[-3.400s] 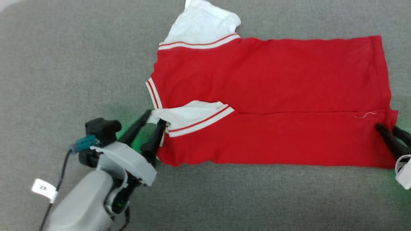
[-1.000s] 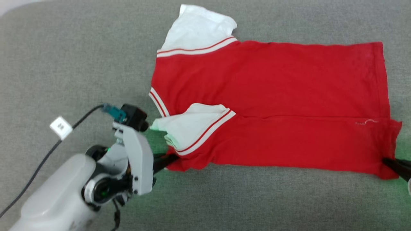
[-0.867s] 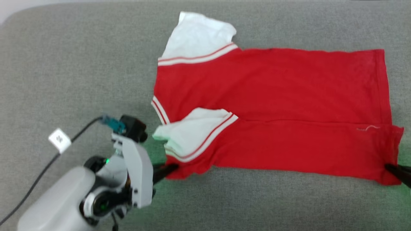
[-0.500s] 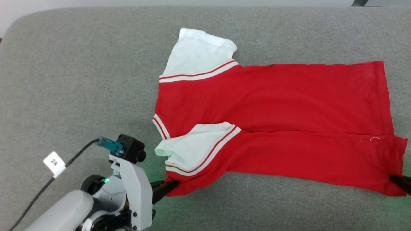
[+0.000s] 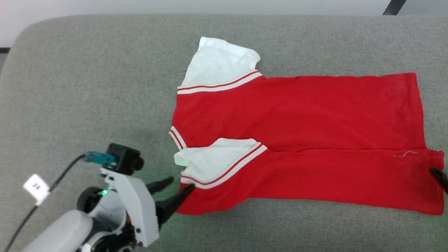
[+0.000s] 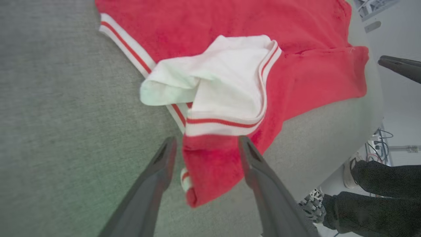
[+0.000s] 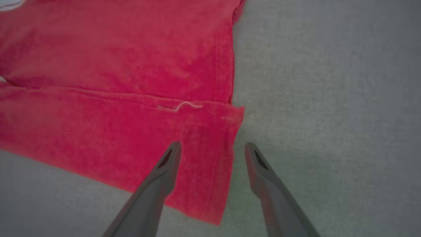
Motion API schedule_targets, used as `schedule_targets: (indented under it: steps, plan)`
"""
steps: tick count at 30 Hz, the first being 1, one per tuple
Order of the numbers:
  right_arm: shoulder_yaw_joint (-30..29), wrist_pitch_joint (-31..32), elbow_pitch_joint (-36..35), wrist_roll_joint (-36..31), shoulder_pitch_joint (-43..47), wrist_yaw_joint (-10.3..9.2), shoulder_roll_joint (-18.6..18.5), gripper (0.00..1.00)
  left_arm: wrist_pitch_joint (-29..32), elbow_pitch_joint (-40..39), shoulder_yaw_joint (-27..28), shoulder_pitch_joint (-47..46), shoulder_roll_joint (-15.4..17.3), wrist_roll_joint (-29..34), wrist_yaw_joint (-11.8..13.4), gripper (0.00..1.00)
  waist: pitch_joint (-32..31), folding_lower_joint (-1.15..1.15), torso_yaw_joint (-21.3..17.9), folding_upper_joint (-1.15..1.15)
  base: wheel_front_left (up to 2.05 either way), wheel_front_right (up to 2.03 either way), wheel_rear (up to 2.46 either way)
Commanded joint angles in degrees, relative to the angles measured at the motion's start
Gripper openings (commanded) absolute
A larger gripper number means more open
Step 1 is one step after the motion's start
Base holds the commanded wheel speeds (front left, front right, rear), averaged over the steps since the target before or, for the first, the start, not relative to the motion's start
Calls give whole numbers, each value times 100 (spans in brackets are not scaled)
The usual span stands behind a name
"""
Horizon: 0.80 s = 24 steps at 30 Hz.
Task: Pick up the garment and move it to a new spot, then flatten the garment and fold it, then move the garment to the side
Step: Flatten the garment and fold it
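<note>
The jersey T-shirt (image 5: 315, 119) lies flat on the grey desk (image 5: 87, 87), near edge apparently folded over once, left hand (image 5: 182, 182) and right hand (image 7: 213, 144) wide open, empty, at its corners; further folds and moving aside remain.

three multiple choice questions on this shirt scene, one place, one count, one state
1. Where is the left gripper? A. at the garment's sleeve-end near corner B. at its hem C. over its middle
2. How many white sleeves show in the head view? A. one B. two C. three
3. How does the right gripper stand? A. shut on cloth B. shut on nothing C. open

Answers: 1 A, it straddles the red corner below the folded near sleeve. 2 B, that one plus the far sleeve lying flat. 3 C, its jaws stand apart over the garment's edge.
</note>
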Motion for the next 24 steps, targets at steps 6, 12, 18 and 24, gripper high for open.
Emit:
schedule_targets:
  steps: [6,12,18,24]
  plan:
    - [-214,-1480,62,-652,-458,-5,653,100,-999,150,460,-99,-102,412,131,100,-54,0,-64,0,0,0,0]
    - [-50,-2989,431,-1267,-904,-5,1524,100,-2352,874,758,-729,-521,1262,255,100,-15,0,-232,0,0,0,0]
    - [505,-3757,730,-1605,-1190,-5,1850,100,-2732,1613,794,-1782,-755,1699,105,100,160,0,-504,0,0,0,0]
    - [996,-4188,983,-1709,-1568,-6,1951,100,-2386,2874,576,-3359,-890,2119,-169,100,496,0,-989,0,0,0,0]
